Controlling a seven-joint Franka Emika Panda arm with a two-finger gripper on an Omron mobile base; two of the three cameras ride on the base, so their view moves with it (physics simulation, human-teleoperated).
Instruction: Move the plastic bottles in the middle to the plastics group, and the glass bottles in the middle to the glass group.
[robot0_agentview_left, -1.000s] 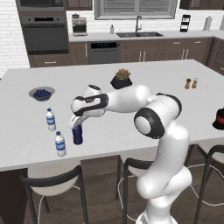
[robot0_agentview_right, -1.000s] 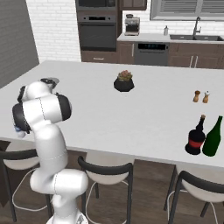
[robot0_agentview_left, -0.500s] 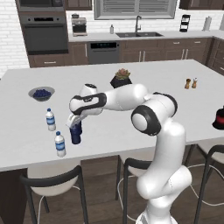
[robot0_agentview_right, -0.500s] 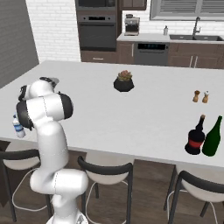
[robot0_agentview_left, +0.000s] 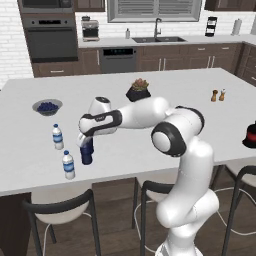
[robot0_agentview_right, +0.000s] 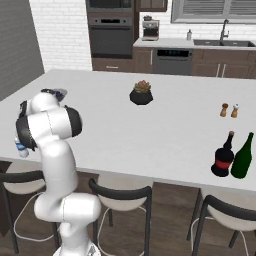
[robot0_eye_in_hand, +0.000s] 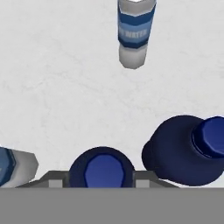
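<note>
My gripper (robot0_agentview_left: 86, 144) reaches down at the counter's left front, shut on a small dark navy bottle (robot0_agentview_left: 87, 154) that stands upright on the counter. In the hand view that navy bottle (robot0_eye_in_hand: 103, 168) sits between the fingertips (robot0_eye_in_hand: 56, 178), which press on its two sides. A second navy bottle (robot0_eye_in_hand: 186, 151) stands close beside it. Two clear blue-labelled water bottles (robot0_agentview_left: 58, 136) (robot0_agentview_left: 68, 165) stand just left of the gripper. The black red-labelled bottle (robot0_agentview_right: 223, 156) stands next to a green bottle (robot0_agentview_right: 244, 156) at the counter's far right.
A bowl of blueberries (robot0_agentview_left: 47, 106) sits behind the water bottles. A potted plant (robot0_agentview_left: 138, 90) stands mid-counter, and salt and pepper shakers (robot0_agentview_left: 217, 95) stand toward the back right. Stools (robot0_agentview_left: 60, 210) line the counter's front edge.
The gripper and the navy bottle have shifted slightly left, toward the water bottles. The fingers have drawn in a little on the bottle.
</note>
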